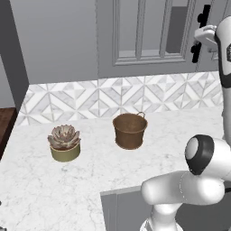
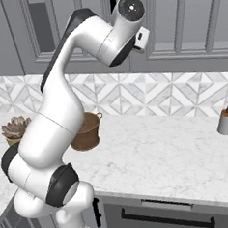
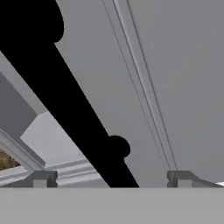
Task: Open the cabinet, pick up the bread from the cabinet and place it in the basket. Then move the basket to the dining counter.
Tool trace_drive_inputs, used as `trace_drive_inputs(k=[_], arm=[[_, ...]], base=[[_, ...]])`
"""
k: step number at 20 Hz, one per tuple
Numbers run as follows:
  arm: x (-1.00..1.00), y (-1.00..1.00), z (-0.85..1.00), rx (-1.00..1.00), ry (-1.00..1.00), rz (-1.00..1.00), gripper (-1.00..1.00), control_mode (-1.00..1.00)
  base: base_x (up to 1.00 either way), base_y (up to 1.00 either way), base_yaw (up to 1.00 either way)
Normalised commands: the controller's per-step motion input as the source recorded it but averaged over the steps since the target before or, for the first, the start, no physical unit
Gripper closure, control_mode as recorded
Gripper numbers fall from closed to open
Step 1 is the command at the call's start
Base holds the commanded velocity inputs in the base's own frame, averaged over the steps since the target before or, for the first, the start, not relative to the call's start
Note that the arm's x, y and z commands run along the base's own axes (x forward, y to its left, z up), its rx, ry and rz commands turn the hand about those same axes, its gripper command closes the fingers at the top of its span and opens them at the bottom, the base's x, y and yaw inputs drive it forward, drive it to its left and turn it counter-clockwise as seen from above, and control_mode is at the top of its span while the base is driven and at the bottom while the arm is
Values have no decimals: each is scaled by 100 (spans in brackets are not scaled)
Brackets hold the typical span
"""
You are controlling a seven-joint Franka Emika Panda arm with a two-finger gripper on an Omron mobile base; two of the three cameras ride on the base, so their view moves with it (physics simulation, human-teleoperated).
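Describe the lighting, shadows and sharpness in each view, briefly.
Left base view: even, flat light, a faint soft shadow under the basket and succulent pot, no glare. Right base view: the same flat light, with mild shading on the arm. Hand view: the black handle is so close it reads as a featureless silhouette; the open claw straddles it; edges look slightly soft.

Glass-door cabinet (image 1: 149, 36) shut — basket (image 1: 130, 130) upright

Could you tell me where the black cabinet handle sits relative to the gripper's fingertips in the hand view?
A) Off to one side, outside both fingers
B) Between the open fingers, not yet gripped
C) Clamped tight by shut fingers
B: the handle runs down between the wide-open gripper tips.
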Motion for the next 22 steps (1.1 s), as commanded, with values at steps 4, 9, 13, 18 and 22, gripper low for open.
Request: trace_drive_inputs(k=[4,9,13,18,22], arm=[[55,6,0,1,-17,0,-100,-100],[39,0,0,2,-5,0,-100,-100],[33,0,0,2,-1,0,-100,-100],[47,15,0,2,-3,0,100,-100],[50,14,0,3,-6,0,100,-100]], base=[[0,0,0],[0,0,0],[0,0,0],[0,0,0],[0,0,0]])
